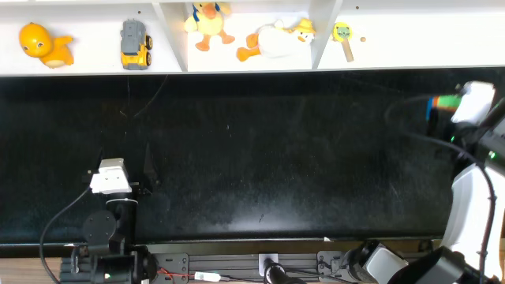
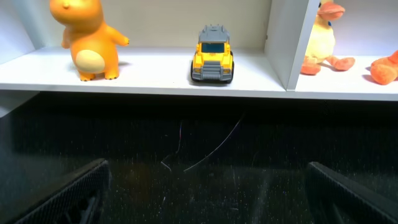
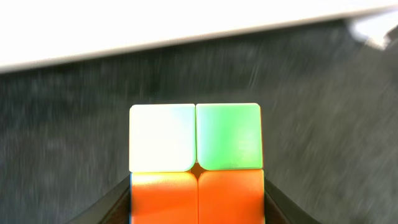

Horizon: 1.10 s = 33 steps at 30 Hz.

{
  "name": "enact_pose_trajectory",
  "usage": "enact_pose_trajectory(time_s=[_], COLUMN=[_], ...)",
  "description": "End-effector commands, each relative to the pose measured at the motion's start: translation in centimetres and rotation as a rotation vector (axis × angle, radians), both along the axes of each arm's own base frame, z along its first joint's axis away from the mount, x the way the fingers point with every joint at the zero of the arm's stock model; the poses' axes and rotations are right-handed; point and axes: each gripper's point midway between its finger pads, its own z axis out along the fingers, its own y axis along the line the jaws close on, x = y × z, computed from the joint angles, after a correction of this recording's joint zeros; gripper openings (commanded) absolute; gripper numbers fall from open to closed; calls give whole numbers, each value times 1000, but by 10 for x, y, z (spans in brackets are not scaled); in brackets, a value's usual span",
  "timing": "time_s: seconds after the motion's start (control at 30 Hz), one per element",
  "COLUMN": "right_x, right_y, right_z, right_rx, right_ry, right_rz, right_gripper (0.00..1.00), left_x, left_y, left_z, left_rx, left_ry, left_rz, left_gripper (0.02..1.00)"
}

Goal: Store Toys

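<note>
My right gripper [image 3: 196, 208] clamps a puzzle cube [image 3: 196, 165] at the far right of the table. The cube sits square between the fingers, with one pale tile and one green tile above two orange ones. The other toys stand in the white shelf [image 1: 237, 67] along the far edge. In the left compartment are an orange figure [image 2: 87, 40], upright, and to its right a yellow truck [image 2: 212, 55] with a grey roof. The middle compartment holds a plush duck [image 1: 209, 24] sitting up and a second plush duck [image 1: 276, 39] lying on its side. In the right compartment lies a small stick toy [image 1: 344, 35] with a round green face.
</note>
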Motion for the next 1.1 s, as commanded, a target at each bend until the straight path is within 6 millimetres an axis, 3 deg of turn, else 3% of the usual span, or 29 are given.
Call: enact_pose_trajectory(time_s=[0.03,0.27,0.77,0.8,0.83,0.87,1.1], right_x=[42,100,172,174,175,174,146], right_y=[-10,-14,-16,-15,-14,-14,-16], right_z=[40,41,30,29,27,27,24], right_rx=[8,27,40,40,40,40,14], right_ry=[-84,-83,-69,-70,-67,-62,39], right_rz=[-22,25,77,80,81,80,15], right_gripper=[454,459,459,553,838,998,996], left_x=[-1,-1,-1,-1,-1,-1,-1], left_y=[2,2,2,2,2,2,2], left_z=[1,1,1,1,1,1,1], left_rx=[-18,-18,-18,-18,-18,-18,-18], left_ry=[-7,-7,-7,-7,-7,-7,-7], left_rz=[10,10,10,10,10,10,10], left_gripper=[998,998,998,998,996,998,998])
